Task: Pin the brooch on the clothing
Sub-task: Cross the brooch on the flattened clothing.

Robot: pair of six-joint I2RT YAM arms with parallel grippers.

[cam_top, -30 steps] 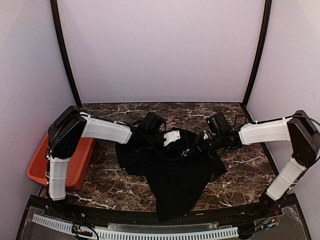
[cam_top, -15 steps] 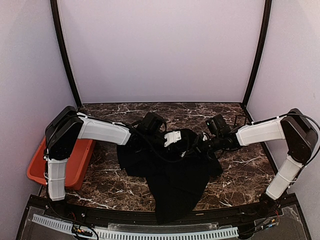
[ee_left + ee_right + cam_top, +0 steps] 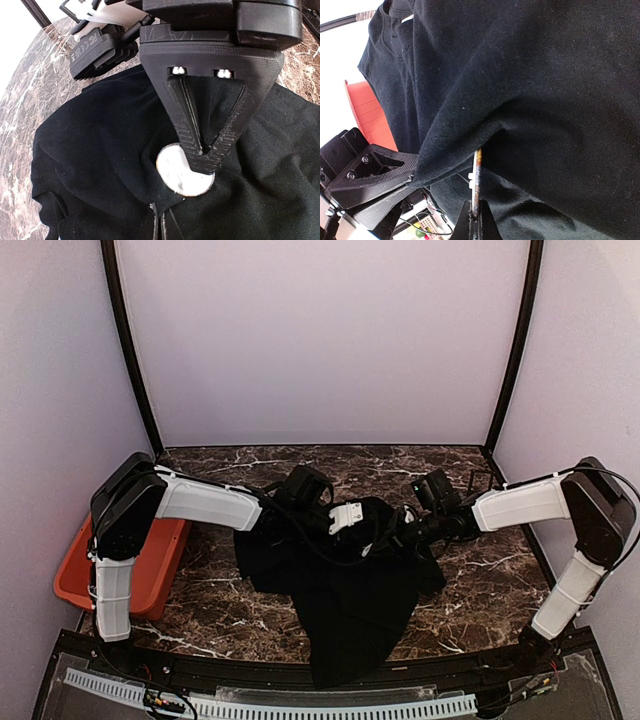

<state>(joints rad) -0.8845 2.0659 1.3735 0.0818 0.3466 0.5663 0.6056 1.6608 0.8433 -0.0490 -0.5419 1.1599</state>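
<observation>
Brooch (image 3: 175,175) held against a lifted fold of shirt (image 3: 350,605)

Top view: the shirt lies crumpled mid-table (image 3: 470,580), its lower part trailing to the near edge. Both arms reach inward and meet over its upper part, probably so that cloth and brooch come together off the marble. Left wrist view: the left gripper (image 3: 202,152) has its fingers clamped together, apparently on a pinch of cloth. This raises a ridge, which would give the pin a free layer to pass through. The white round brooch sits just beyond the tips. Right wrist view: the right gripper (image 3: 475,220) is clenched on the brooch by its rim, seen edge-on just beneath the fold — a hold that likely keeps its back turned to the cloth. The pin itself cannot be made out.
</observation>
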